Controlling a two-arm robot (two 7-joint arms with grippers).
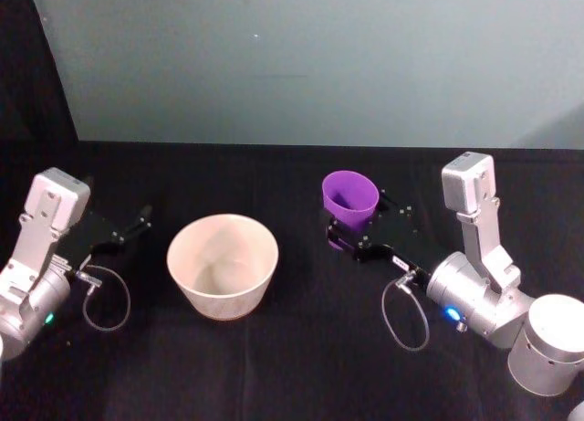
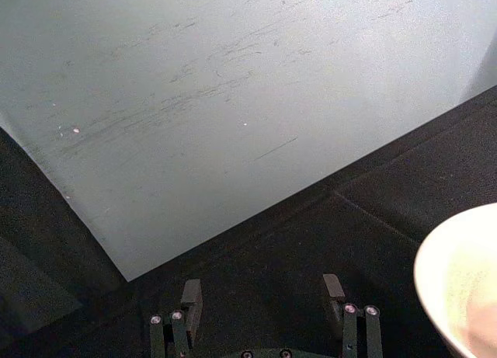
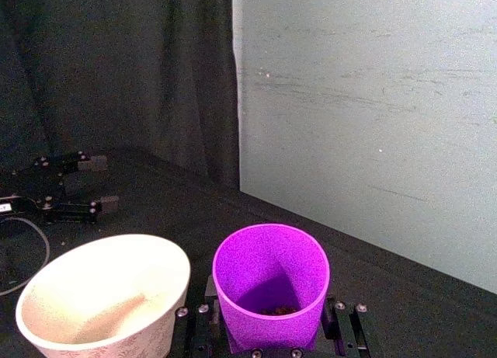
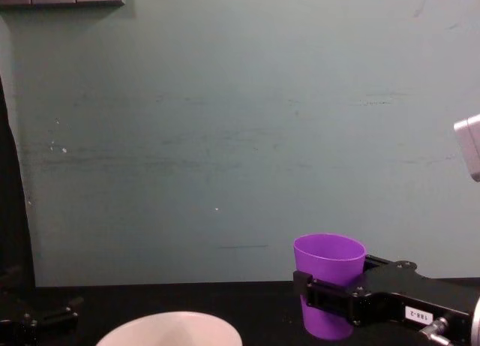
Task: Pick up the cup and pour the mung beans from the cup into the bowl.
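Purple cup [image 1: 349, 194] pinched in the right end effector [image 1: 354, 234] beside the bowl [image 1: 219, 289]; left end effector [image 2: 262, 290] spread.

cup [image 1: 349, 197]: bright purple tapered tumbler, upright, clamped low in the right gripper [image 1: 353, 233], dark mung beans [image 3: 278, 310] at its bottom | bowl [image 1: 222, 261]: wide, pale pinkish-white, upright, to the cup's left, apart from it

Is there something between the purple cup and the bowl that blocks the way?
Nothing visible does. The right gripper holds the cup beside the bowl, with only black table between them; the left gripper sits on the bowl's other side.
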